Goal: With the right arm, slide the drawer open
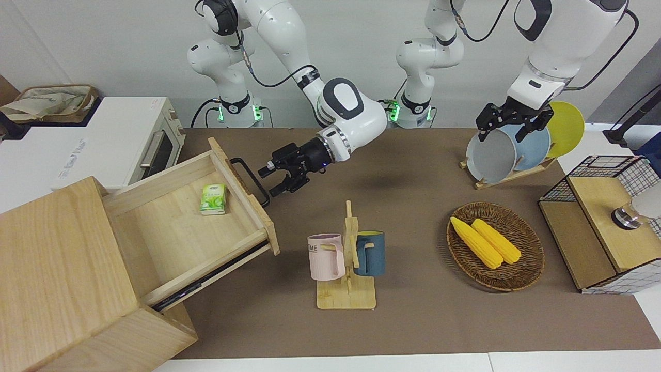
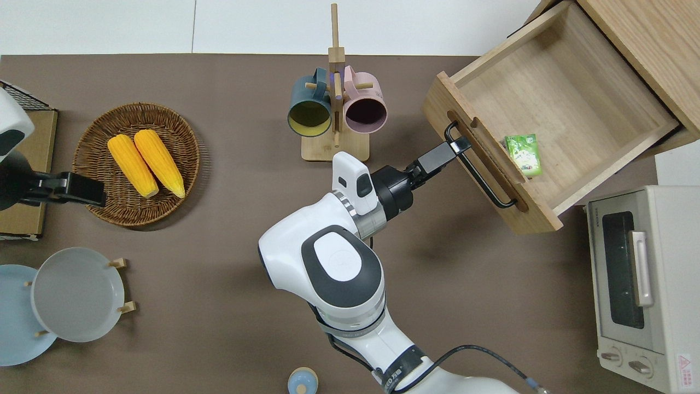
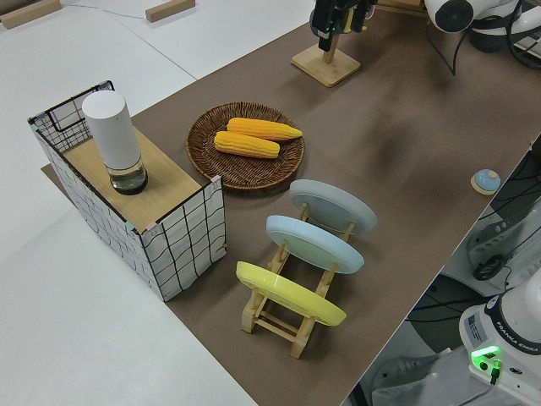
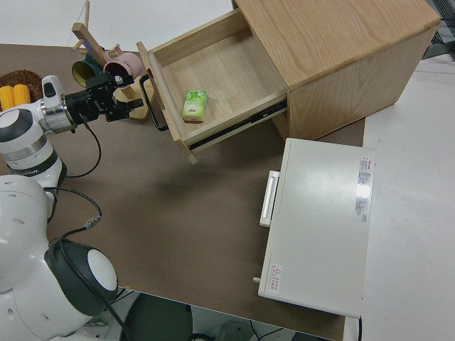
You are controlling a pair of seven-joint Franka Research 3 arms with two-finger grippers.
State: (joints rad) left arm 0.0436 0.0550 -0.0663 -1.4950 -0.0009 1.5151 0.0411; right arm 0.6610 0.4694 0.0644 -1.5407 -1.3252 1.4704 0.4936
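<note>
The drawer [image 1: 191, 227] stands pulled far out of the big wooden box [image 1: 62, 279] at the right arm's end of the tabletop [image 1: 413, 320], its inside open to view. A small green packet [image 1: 213, 199] lies on the drawer floor, close to the front panel. The black bar handle [image 2: 474, 167] runs along the drawer's front. In the overhead view the right pincer [image 2: 451, 146] sits right at one end of that bar, and whether it touches is hard to tell there. The front view shows more: the fingers [image 1: 281, 187] are spread apart, holding nothing, just beside the handle. The right side view shows the box's top, which the overhead view mostly crops off. Beside the box, nearer to the robots, sits the white toaster oven [image 2: 637, 273]. A mug rack [image 1: 347, 258] with a pink and a blue mug stands mid-table. The left arm is parked, and its pincer [image 1: 508, 124] is wide open.
</note>
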